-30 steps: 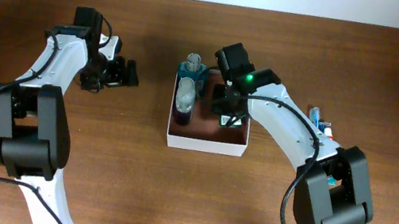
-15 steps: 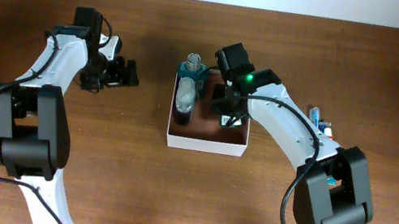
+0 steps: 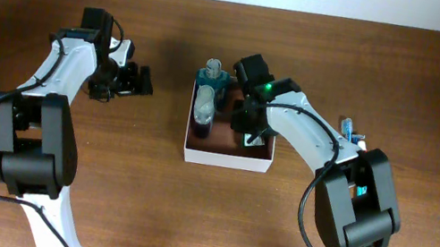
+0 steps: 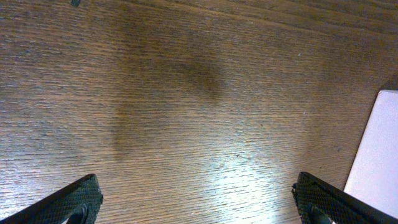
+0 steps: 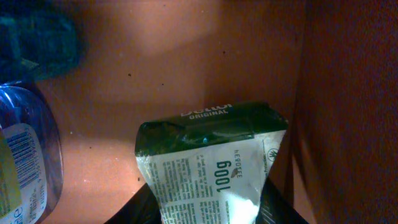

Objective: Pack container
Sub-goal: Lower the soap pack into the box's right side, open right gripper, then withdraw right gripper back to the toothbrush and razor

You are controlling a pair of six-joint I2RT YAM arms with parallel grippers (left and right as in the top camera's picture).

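The container (image 3: pixel 227 161) is a shallow white-walled box with a reddish-brown floor (image 5: pixel 155 68), standing mid-table. My right gripper (image 3: pixel 252 129) reaches down into its right half, shut on a green and white soap packet (image 5: pixel 211 162) whose far end lies close to the floor beside the right wall (image 5: pixel 348 93). A teal bottle (image 3: pixel 210 75) and a clear bottle with purple liquid (image 3: pixel 204 107) lie in the left half. To the left of the box my left gripper (image 3: pixel 132 81) hangs wide open above bare wood, its fingers (image 4: pixel 74 199) far apart, with the box's white wall (image 4: pixel 379 155) at the view's right edge.
A small blue and white item (image 3: pixel 352 133) lies on the table to the right of the box, near the right arm's elbow. In the right wrist view the teal bottle (image 5: pixel 37 37) and the clear bottle (image 5: pixel 25 155) crowd the left side.
My right arm has shifted slightly, carrying the packet a little further down into the box. The left arm has not moved.
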